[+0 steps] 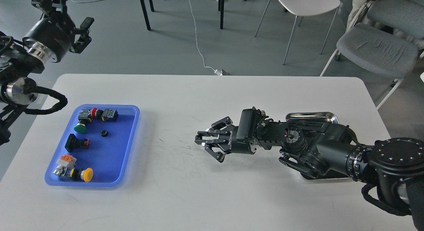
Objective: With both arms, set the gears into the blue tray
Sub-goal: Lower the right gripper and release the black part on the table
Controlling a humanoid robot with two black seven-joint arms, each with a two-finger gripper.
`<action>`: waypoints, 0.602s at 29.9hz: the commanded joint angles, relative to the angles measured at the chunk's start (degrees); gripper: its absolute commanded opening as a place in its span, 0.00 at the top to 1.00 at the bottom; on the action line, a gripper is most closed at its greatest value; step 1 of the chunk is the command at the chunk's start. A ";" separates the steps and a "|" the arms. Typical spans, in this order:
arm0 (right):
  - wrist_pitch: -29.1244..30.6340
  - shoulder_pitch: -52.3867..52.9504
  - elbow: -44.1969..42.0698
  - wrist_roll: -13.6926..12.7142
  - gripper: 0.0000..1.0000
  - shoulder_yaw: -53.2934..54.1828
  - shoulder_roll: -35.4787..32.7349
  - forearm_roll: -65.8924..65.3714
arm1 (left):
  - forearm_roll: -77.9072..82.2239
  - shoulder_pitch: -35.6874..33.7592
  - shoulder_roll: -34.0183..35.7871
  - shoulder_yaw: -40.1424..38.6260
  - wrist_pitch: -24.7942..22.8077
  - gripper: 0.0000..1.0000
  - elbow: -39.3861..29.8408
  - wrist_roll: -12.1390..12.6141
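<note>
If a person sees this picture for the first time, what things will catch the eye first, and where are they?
First, the black right arm, reaching from the lower right across the white table, its right gripper shut above the bare middle. Next, the flat blue plastic tray at the left, holding coloured push-button switches and one tiny black gear. The left gripper hangs raised at the upper left, beyond the table's edge.

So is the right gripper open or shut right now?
Shut. The right gripper hangs over the bare table with its fingers closed on a small black gear.
</note>
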 commanded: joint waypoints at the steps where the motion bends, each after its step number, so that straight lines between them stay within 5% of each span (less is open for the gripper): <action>1: -0.08 -0.25 -0.13 0.00 0.99 -0.28 0.00 -0.10 | 0.00 0.00 0.19 0.01 -0.05 0.03 0.00 0.00; 18: 0.01 -2.45 -1.36 0.00 0.95 -0.45 0.00 -0.10 | 0.00 0.09 1.95 0.01 0.04 0.03 -1.49 0.00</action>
